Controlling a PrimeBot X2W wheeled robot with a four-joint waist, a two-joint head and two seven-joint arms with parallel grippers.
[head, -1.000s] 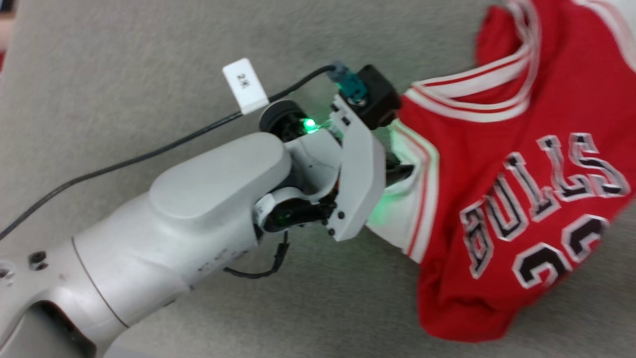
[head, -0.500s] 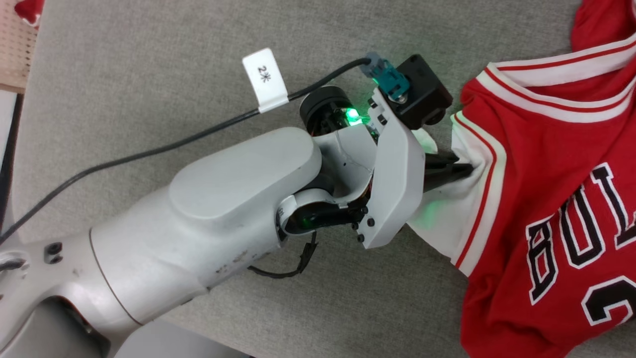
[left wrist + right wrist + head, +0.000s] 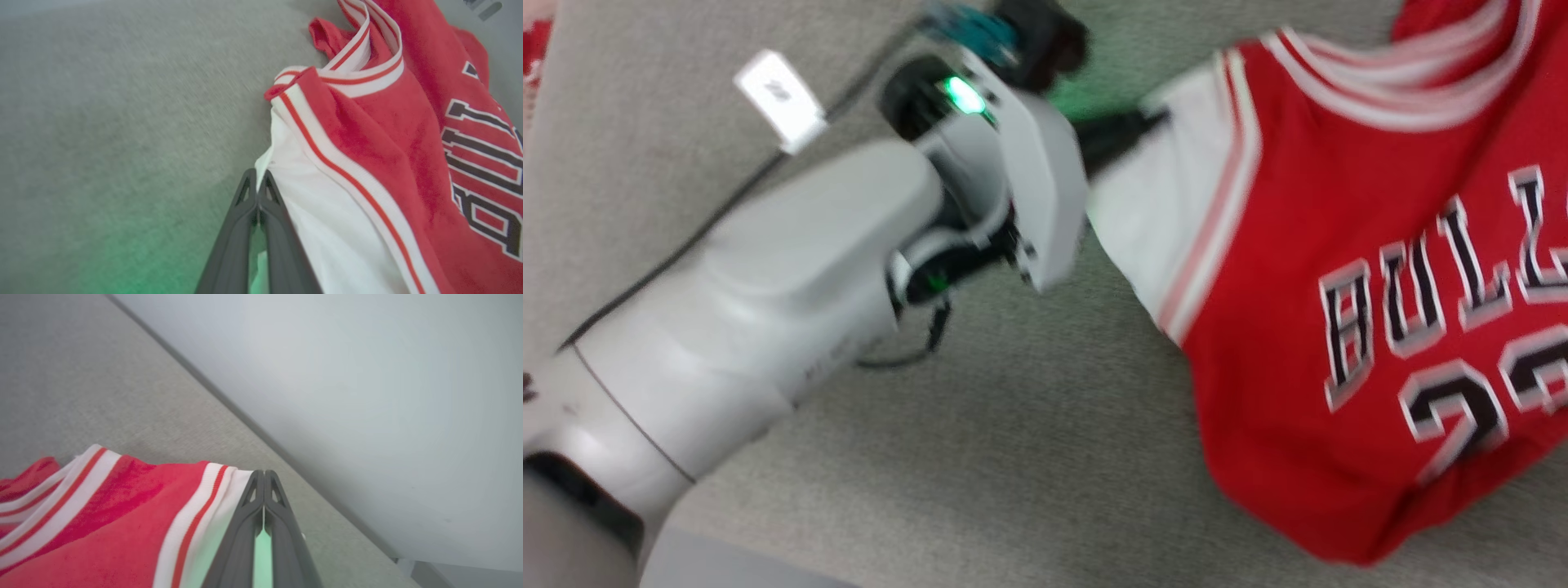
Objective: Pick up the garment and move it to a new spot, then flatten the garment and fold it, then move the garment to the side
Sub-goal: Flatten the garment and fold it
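- The left tool [image 3: 257,181] has its two dark fingers pressed together, tip to tip. They appear to pinch the outer edge of a white sleeve [image 3: 327,228], and pale cloth shows in the slot between the fingers lower down.
- The right tool [image 3: 264,473] is likewise fully closed. Its tips sit at the white, red-striped edge of the other sleeve [image 3: 229,486], and light cloth shows between the fingers, so it seems to have a thin fold of fabric.
- The garment [image 3: 1339,204] lies on the grey worktop [image 3: 1013,449], front side up with the black lettering [image 3: 1421,278] readable. It is stretched somewhat between the two grips.
- It is not flat: the striped collar [image 3: 359,77] stands in a curl, red fabric bunches behind it, and the lower hem is rounded under.
- Judged stage: early. Both grips look set for lifting or dragging the garment, or for pulling it taut.
- Whether the move to a new spot is already made cannot be told from these views.
- Left to do, by this reading: smooth the garment out, fold it, and move it to the side. No fold is in place yet.
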